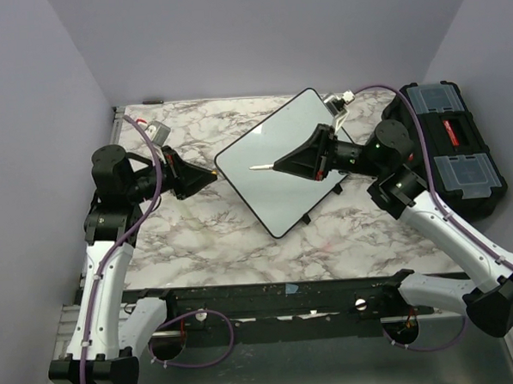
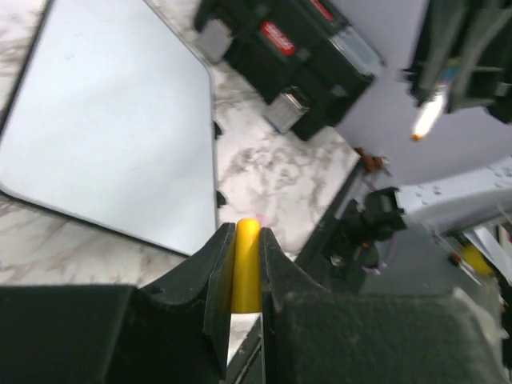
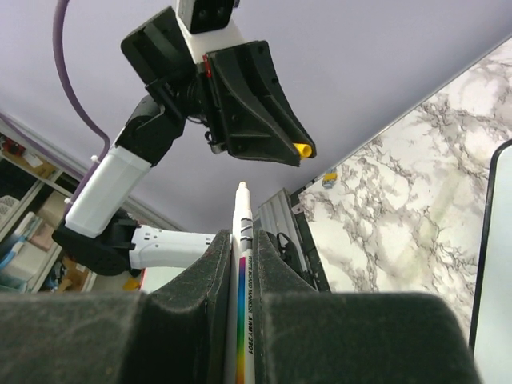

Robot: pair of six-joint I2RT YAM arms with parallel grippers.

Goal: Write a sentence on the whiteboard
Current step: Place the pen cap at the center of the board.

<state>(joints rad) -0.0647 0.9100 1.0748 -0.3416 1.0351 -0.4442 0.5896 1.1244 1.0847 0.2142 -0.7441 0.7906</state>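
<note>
Overhead and wrist views of a two-arm writing set-up on a marble-patterned desk (image 1: 199,238).

Large flat white rectangular whiteboard (image 1: 278,191) with thin black rim and rounded corners, lying flat in the middle of the desk, turned diagonally, one corner close to the far edge and the opposite corner pointing toward the near edge.

Left gripper (image 2: 246,234) closed on a short yellow plastic cylinder (image 2: 246,268), the cylinder's rounded end protruding just past the fingertips; held near the whiteboard's left corner, over bare desk.

Right gripper (image 3: 240,250) clamped on a slim white marker pen (image 3: 242,210) with a rainbow stripe and printed lettering along its barrel; reaching in from the right across the whiteboard, the pen's orange tip aimed at the left gripper and lying over the board's left half in the overhead view. Contact between tip and board not discernible.

Black plastic toolbox (image 1: 450,143) with clear lids at the desk's right edge, near the far corner, just beside the whiteboard.
</note>
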